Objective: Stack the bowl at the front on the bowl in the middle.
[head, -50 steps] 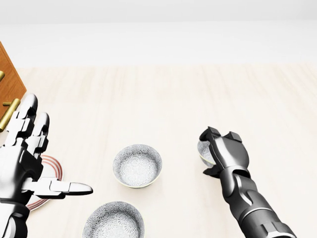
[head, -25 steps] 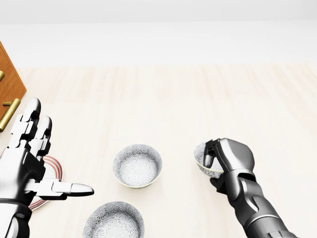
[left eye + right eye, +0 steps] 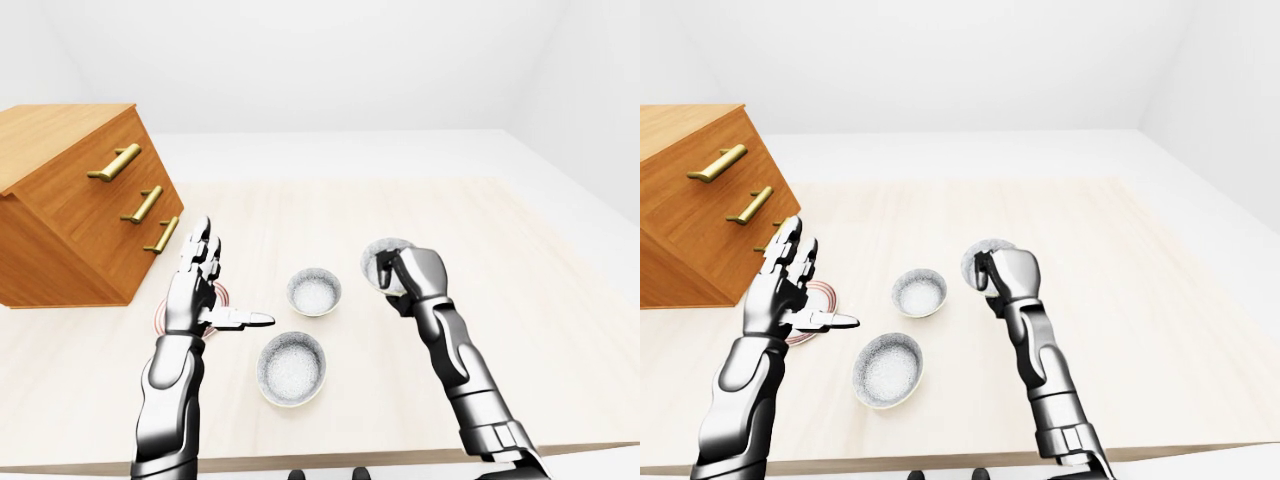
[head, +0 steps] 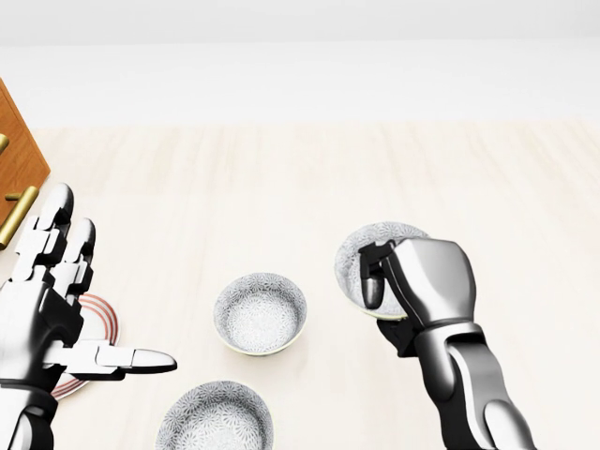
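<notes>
The right hand (image 4: pixel 412 281) pinches a patterned bowl (image 4: pixel 361 261) by its rim, tilted above the table (image 4: pixel 375 169) right of the middle bowl (image 4: pixel 260 313), probably insecurely, so it may slip mid-carry; the left hand (image 4: pixel 47 309) hovers with fingers spread, empty.

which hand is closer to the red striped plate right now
Left. The left hand hovers open right over the red striped plate, partly hiding it; the right hand holds a bowl off to the right.

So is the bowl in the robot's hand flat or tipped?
Tipped. The bowl in the right hand shows its inside sideways.
</notes>
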